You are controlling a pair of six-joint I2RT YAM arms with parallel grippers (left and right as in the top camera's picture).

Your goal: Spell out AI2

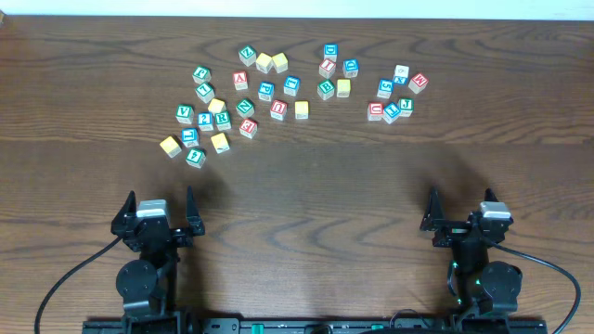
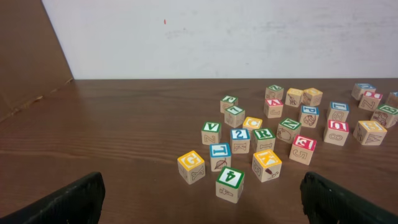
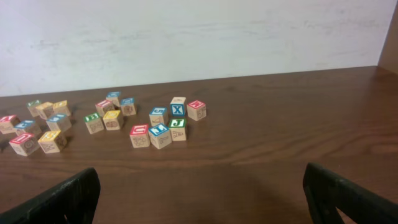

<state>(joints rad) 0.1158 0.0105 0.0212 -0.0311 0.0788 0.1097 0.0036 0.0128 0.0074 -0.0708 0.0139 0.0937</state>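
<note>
Many lettered wooden blocks lie scattered across the far half of the table. The red A block [image 1: 240, 80] sits in the left cluster and also shows in the left wrist view [image 2: 273, 107]. The blue 2 block [image 1: 204, 120] lies nearer the left arm, in the left wrist view [image 2: 239, 138] beside a green R. A red block that looks like an I [image 1: 328, 67] sits in the middle group. My left gripper [image 1: 160, 204] [image 2: 202, 199] is open and empty near the front edge. My right gripper [image 1: 461, 209] [image 3: 202, 196] is open and empty, also near the front edge.
A green 4 block [image 2: 230, 178] and a yellow block [image 2: 191, 165] are the closest blocks to the left gripper. A right cluster holds a blue X block [image 3: 178, 109] and a green J block [image 3: 178, 126]. Bare brown table [image 1: 316, 204] lies between the blocks and the arms.
</note>
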